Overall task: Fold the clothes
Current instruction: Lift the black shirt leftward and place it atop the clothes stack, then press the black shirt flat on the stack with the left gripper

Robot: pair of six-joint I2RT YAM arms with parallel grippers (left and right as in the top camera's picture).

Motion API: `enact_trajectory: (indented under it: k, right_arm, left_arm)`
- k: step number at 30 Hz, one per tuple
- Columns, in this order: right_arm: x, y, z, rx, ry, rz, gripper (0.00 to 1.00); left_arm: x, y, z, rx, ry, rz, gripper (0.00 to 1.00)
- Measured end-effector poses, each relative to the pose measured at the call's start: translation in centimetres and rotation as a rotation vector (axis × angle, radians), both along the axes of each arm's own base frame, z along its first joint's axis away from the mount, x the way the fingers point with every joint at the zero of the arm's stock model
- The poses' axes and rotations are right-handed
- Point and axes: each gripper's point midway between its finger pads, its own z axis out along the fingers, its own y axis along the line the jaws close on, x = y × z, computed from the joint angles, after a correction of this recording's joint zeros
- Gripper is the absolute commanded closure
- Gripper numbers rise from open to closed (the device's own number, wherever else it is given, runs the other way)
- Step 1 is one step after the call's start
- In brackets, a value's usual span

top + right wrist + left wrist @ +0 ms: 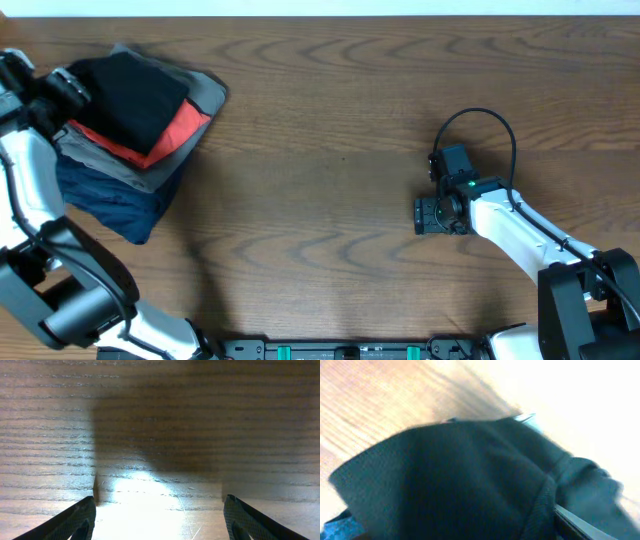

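Observation:
The black T-shirt point(130, 95) lies folded on top of a stack of garments at the table's far left. My left gripper point(72, 92) is at the shirt's left edge. In the left wrist view the black fabric point(460, 485) fills most of the frame and covers the jaws, but the gripper is open and still opening. My right gripper point(431, 215) hovers low over bare wood at the right, far from the shirt. Its fingers are open and empty in the right wrist view point(160, 520).
Under the black shirt lie a red-orange folded garment point(182, 130), a grey one point(112, 165) and a navy one point(110, 202). The wooden table point(320, 150) stretches between the stack and the right arm. A strip of blue fabric point(334, 527) shows in the left wrist view.

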Motion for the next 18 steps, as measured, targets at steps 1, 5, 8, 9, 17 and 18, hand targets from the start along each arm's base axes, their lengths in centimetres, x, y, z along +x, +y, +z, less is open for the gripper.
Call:
enact_trajectory:
  k: [1,5,8,9,17,18]
  right_arm:
    - [0.0,0.0,0.0,0.001,-0.002,0.000,0.20]
    - [0.1,0.0,0.0,0.001,-0.002,-0.002,0.20]
    - [0.1,0.0,0.0,0.002,-0.005,-0.007,0.20]
    - [0.1,0.0,0.0,0.003,-0.004,-0.010,0.20]
    - [-0.2,-0.1,0.0,0.000,0.009,-0.018,0.18]
    - [-0.2,-0.1,0.0,0.000,0.007,-0.018,0.18]
  left_arm:
    - [0.1,-0.2,0.9,0.001,-0.025,-0.012,0.25]
    - [0.7,-2.5,5.6,0.022,-0.138,-0.085,0.20]
    - [1.7,-4.9,8.6,0.040,-0.206,-0.151,0.20]
    - [2.1,-5.8,9.1,0.041,-0.220,-0.174,0.20]
    - [4.6,-6.8,7.2,0.044,-0.222,-0.210,0.19]
    - [4.6,-6.7,7.2,0.045,-0.224,-0.208,0.19]
